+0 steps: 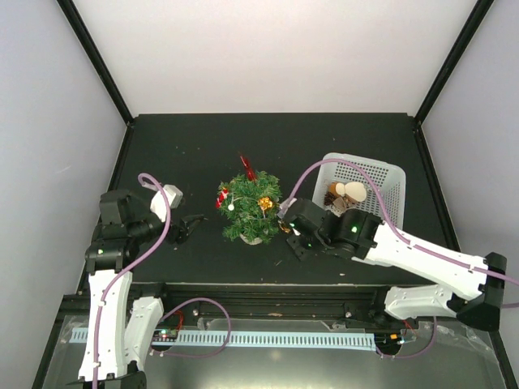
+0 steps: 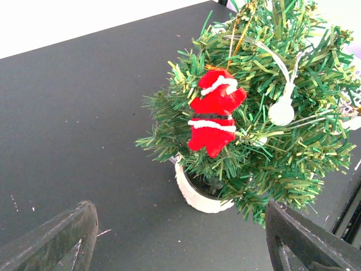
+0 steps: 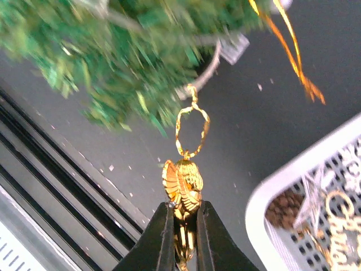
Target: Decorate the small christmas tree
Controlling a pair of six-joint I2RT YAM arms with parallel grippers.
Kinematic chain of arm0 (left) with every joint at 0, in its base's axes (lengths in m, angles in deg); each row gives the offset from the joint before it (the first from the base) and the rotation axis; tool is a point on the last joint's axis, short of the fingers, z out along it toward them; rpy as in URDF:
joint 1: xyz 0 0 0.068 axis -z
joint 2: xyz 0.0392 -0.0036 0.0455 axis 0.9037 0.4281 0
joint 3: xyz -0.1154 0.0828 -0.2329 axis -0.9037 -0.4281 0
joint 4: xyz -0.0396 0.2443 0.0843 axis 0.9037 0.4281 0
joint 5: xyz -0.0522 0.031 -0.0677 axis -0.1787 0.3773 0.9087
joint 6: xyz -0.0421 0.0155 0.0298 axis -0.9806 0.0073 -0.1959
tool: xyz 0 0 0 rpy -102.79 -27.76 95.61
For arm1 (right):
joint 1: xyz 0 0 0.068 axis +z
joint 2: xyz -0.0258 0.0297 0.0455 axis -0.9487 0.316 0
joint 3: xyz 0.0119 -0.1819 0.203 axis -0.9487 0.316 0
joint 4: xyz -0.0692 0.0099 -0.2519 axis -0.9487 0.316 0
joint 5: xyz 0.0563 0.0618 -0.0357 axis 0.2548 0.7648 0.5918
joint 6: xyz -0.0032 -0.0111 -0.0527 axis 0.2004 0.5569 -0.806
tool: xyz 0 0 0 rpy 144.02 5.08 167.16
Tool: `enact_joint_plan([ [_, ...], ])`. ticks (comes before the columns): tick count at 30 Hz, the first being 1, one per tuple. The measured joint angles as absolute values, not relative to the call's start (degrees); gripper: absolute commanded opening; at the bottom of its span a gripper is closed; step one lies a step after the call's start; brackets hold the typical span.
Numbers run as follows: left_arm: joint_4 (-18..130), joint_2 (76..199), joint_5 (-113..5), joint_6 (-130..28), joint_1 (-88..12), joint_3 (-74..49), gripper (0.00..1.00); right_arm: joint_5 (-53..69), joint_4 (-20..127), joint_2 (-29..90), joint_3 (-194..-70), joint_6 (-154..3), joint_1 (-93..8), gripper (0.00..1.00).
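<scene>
The small christmas tree stands mid-table on a white base. On it hang a red Santa figure, a white ball and a gold ornament; a red piece tops it. My left gripper sits left of the tree, open and empty, its fingers spread wide in front of the base. My right gripper is at the tree's right side, shut on a gold angel ornament. The ornament's loop points up at the lower branches.
A white mesh basket with more ornaments, among them a pine cone, stands right of the tree behind my right arm. A gold ribbon hangs down from the tree. The table's near edge and rail lie just below my right gripper.
</scene>
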State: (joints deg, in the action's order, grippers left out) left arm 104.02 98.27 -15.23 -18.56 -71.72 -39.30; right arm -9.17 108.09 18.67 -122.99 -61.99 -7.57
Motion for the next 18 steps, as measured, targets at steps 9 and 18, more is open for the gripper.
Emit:
enact_joint_plan([
  [9,104.02,98.79,-15.21,-18.54,-71.77,-39.3,0.82,-13.8,120.11,17.03,-120.41,-58.89,-4.38,0.01],
  [18,104.02,98.27,-15.21,-18.54,-71.77,-39.3,0.81,-16.95,122.34,18.45,-123.93,-57.67,-2.61,0.01],
])
